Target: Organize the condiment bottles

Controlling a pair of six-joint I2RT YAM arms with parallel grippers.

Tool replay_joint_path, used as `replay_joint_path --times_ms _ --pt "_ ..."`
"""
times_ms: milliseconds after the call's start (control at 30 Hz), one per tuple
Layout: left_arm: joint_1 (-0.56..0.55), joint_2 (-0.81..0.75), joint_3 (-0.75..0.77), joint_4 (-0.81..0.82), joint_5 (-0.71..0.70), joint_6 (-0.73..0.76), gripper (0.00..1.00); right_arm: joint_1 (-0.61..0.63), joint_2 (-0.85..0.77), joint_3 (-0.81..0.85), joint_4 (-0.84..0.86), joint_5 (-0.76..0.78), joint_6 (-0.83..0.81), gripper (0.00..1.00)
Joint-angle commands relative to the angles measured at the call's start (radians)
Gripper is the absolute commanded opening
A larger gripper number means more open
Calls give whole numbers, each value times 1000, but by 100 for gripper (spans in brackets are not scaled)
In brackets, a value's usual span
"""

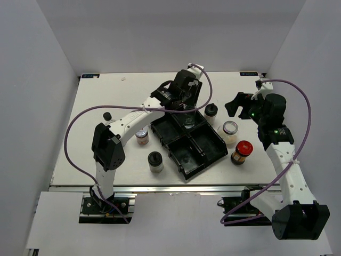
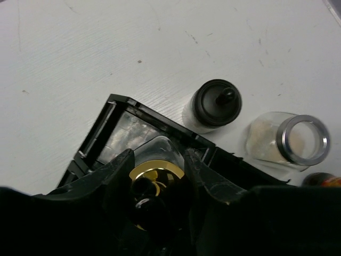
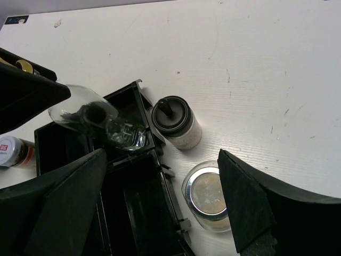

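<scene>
Table (image 1: pixel 122 96): white and flat, carrying everything listed.

Labelled jar (image 1: pixel 141 136) and black-lidded jar (image 1: pixel 155 160): upright, left of the tray and clear of its wall.

Tray (image 1: pixel 168 153): black, four compartments, set diagonally at mid-table.

Left hand (image 2: pixel 158 154): opening around the neck of the gold-spouted bottle (image 3: pixel 101 120), a finger on each side of the gold collar.
- The bottle's base sits in or just over the tray's far compartment.
- The right wrist view shows its long axis upright.
- Judgement: it needs no righting before release, and the compartment gives little slack.

Black-capped bottle (image 1: pixel 211 112): upright, just beside the tray's far wall.

Silver-lidded jar (image 1: pixel 229 128) and red-lidded jar (image 1: pixel 242 151): upright, right of the tray.

Right hand (image 3: pixel 161 160): spread wide and holding nothing, above the silver-lidded jar, which it is nearer to than the left hand is.
</scene>
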Motion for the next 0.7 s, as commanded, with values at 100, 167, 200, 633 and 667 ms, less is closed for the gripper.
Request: replay_joint_path --times_ms 100,167,200,633,667 --pt "-13 -50 35 37 -46 -13 63 -3 -8 11 10 17 -16 89" --pt "-13 -56 29 35 -45 -16 69 -3 -14 11 10 19 -16 89" --pt "-15 -64 28 33 -43 -18 70 -3 -16 11 11 19 -16 89" --pt "-15 -171 52 -6 -95 -56 98 -3 -37 5 15 -32 -18 89" --pt "-15 -180 55 -26 -110 -59 98 -3 -37 5 15 -38 -18 89"
